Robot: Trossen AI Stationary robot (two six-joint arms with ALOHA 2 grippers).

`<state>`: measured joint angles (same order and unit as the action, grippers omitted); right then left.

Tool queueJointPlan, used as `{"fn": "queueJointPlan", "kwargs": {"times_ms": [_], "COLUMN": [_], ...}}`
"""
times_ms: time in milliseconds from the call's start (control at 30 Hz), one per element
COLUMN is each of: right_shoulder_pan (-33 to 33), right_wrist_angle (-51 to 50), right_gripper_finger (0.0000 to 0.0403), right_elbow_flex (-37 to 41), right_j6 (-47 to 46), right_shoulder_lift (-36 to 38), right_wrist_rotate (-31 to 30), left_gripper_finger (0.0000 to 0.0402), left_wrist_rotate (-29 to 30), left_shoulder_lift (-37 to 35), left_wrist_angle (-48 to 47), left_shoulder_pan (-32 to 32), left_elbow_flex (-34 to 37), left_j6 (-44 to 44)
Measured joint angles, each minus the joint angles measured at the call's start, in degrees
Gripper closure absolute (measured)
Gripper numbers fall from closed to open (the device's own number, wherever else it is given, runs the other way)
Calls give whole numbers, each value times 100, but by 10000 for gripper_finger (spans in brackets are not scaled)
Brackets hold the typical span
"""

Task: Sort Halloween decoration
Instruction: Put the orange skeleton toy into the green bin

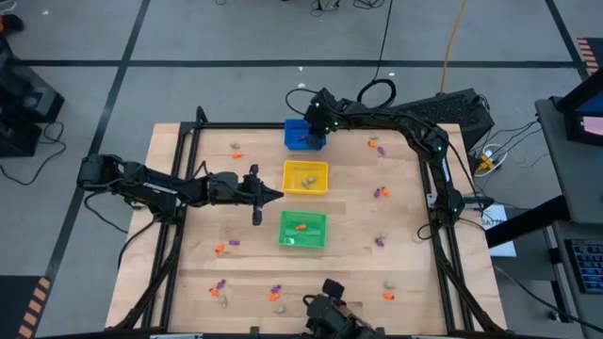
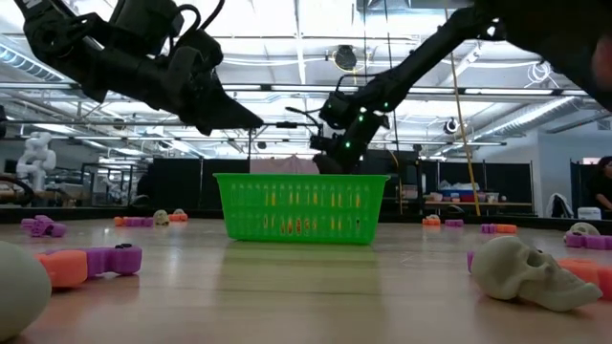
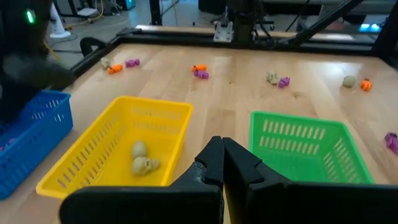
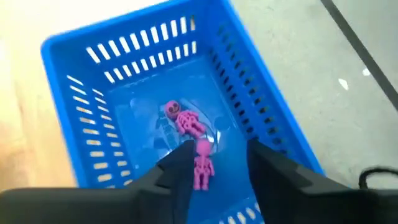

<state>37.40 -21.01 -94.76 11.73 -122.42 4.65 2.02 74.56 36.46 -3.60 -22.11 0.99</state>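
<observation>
Three square bins sit in a line down the middle of the table (image 1: 188,273) in the high view: a blue bin (image 1: 303,135) at the far edge, a yellow bin (image 1: 306,177) in the centre and a green bin (image 1: 303,230) nearest. The right gripper (image 1: 318,121) hangs over the blue bin; the left gripper (image 1: 273,194) reaches in from the left, just beside the yellow bin. Small orange, purple and pale trinkets (image 1: 380,193) lie scattered over the wood on both sides and along the near edge.

In the low view the green bin (image 2: 301,207) stands at centre, orange pieces showing through its slats. A pale skull (image 2: 531,272) lies near the camera on the right, and a purple and orange piece (image 2: 91,265) on the left. The left gripper (image 2: 244,119) hovers above the bin, its fingers together.

The left wrist view shows the left gripper (image 3: 222,162) with fingers pressed shut on nothing, between the yellow bin (image 3: 118,146), which holds two pale skulls (image 3: 143,158), and the green bin (image 3: 305,149).

The right wrist view looks down into the blue bin (image 4: 174,93). The right gripper (image 4: 214,162) has its fingers apart, holding nothing, above two pink-purple skeleton figures (image 4: 189,140) lying on the bin's floor.
</observation>
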Motion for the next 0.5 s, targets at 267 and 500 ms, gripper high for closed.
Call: {"fn": "queueJointPlan", "kwargs": {"times_ms": [267, 500], "right_shoulder_pan": [-327, -816], "right_wrist_angle": [702, 2812], "right_gripper_finger": [378, 400], "right_elbow_flex": [632, 2682], "right_j6": [-58, -557], "right_shoulder_lift": [937, 2098], "right_wrist_rotate": [-15, -36], "left_gripper_finger": [402, 402], "left_wrist_rotate": [-42, -36], "left_shoulder_lift": [-195, -595], "left_wrist_angle": [-341, -1448], "left_shoulder_pan": [290, 894], "left_elbow_flex": [-7, -36], "left_j6": [-136, -56]}}
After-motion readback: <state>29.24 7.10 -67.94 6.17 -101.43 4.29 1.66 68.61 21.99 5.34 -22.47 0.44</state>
